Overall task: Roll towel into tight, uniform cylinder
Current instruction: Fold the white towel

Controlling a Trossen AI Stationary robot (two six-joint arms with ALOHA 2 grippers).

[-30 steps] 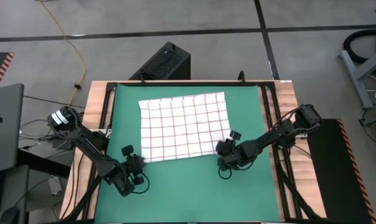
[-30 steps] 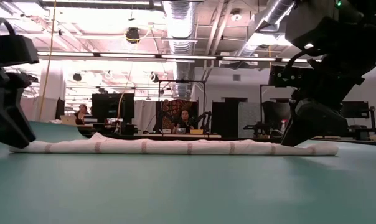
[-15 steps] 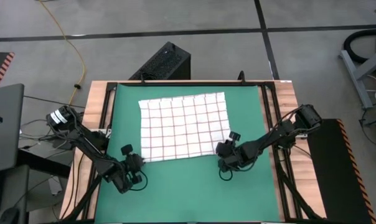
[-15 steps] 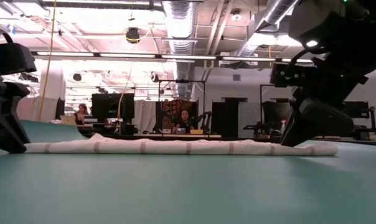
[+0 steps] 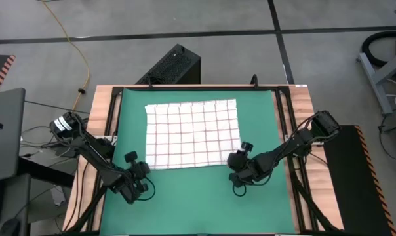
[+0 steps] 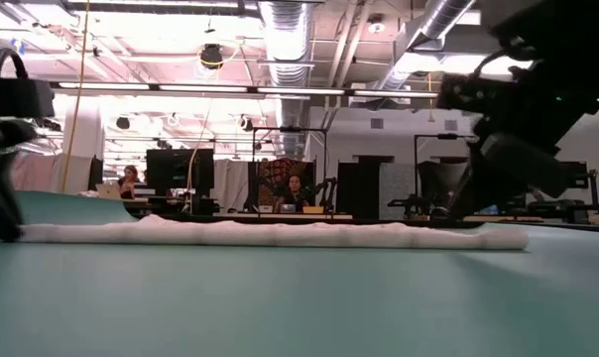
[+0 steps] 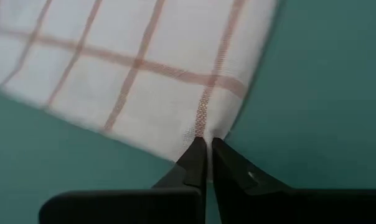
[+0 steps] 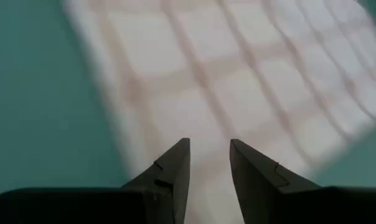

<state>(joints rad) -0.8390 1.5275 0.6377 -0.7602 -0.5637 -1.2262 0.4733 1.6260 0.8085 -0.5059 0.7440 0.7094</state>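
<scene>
The towel (image 5: 193, 134), white with a red-brown check, lies spread flat on the green mat (image 5: 263, 118). In the low view the towel (image 6: 270, 234) is a low white strip. My left gripper (image 5: 144, 170) is at the towel's near-left corner, and its fingers (image 7: 206, 149) are shut there. My right gripper (image 5: 235, 164) hovers open just above the near-right corner. In its wrist view the right gripper (image 8: 210, 152) has towel under the gap between its fingertips. In the low view it (image 6: 493, 174) is raised off the cloth. My left gripper pinches the towel's near-left corner (image 7: 199, 132) between its two fingertips. The fingers slant down from the table's near-left side. The cloth puckers a little at the tips, and the rest of the towel lies flat on the mat.
Bare green mat (image 5: 185, 196) lies in front of the towel and at both its sides. The wooden table frame (image 5: 296, 118) borders the mat. A black case (image 5: 172, 65) stands beyond the far edge. People sit at desks (image 6: 295, 188) in the room behind.
My left gripper has shut on the towel's near-left corner and drawn a little toward the table's left edge. My right gripper has lifted off the near-right corner and drifted toward the near edge. The towel's bunched near edge now lies flatter.
</scene>
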